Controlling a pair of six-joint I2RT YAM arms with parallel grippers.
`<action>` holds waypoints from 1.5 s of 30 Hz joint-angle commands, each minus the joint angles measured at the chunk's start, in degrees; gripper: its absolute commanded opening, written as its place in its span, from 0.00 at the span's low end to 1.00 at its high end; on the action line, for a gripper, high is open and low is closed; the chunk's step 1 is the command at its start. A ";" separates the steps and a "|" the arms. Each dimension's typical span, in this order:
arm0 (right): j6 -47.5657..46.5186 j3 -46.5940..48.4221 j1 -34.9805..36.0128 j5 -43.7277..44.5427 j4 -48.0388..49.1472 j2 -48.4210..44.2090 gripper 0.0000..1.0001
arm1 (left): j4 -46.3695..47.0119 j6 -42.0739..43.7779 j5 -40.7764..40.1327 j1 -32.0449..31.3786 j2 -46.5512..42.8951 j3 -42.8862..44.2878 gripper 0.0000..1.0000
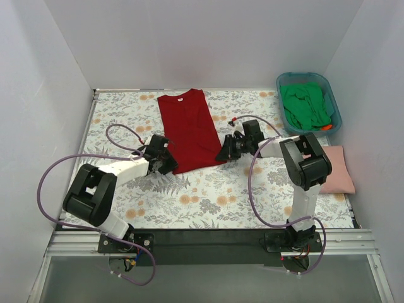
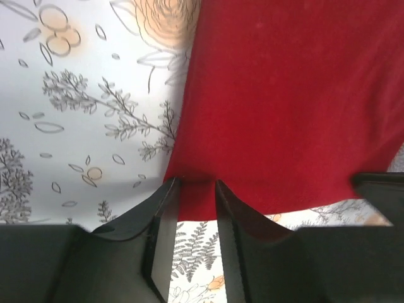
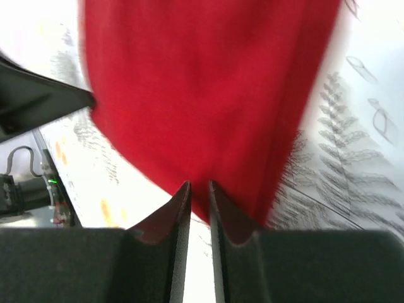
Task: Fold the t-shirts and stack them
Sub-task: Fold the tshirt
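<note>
A deep red t-shirt (image 1: 189,129) lies flat on the floral table cover (image 1: 208,196), folded into a long strip, neck at the far end. My left gripper (image 1: 166,161) is at its near left corner; in the left wrist view the jaws (image 2: 194,183) stand a little apart with the red hem (image 2: 284,95) between the tips. My right gripper (image 1: 225,151) is at the near right corner; in its view the jaws (image 3: 199,184) are almost together on the red hem (image 3: 202,95). A green t-shirt (image 1: 306,104) lies in the tub. A pale pink t-shirt (image 1: 338,170) lies folded at the right edge.
The teal plastic tub (image 1: 335,112) stands at the back right corner. White walls close in the table on the left, back and right. The arm cables loop over the near part of the cover.
</note>
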 commanded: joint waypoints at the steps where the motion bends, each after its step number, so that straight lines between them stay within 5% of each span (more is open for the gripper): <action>1: 2.97 -4.50 -2.98 -3.48 7.04 3.18 0.24 | 0.98 -0.83 4.00 1.10 1.00 -1.80 0.27; 9: 5.79 -15.04 -7.03 -4.98 11.63 1.97 0.23 | -4.54 -3.55 6.99 2.24 -0.92 -6.10 0.20; 14: 6.76 -20.06 -6.50 -4.72 11.63 -5.58 0.23 | -7.98 -3.91 6.91 3.03 -9.96 -9.36 0.18; 20: 7.72 -11.75 -6.06 -5.95 11.63 -9.65 0.24 | -5.89 0.04 5.59 3.65 -13.50 -2.78 0.35; 32: 8.78 13.93 -5.97 -3.49 12.69 10.82 0.25 | 8.61 3.39 10.16 7.34 10.40 13.92 0.29; 45: 11.42 23.97 -11.51 -2.08 13.48 24.81 0.25 | 9.50 3.38 11.65 12.00 21.05 13.93 0.24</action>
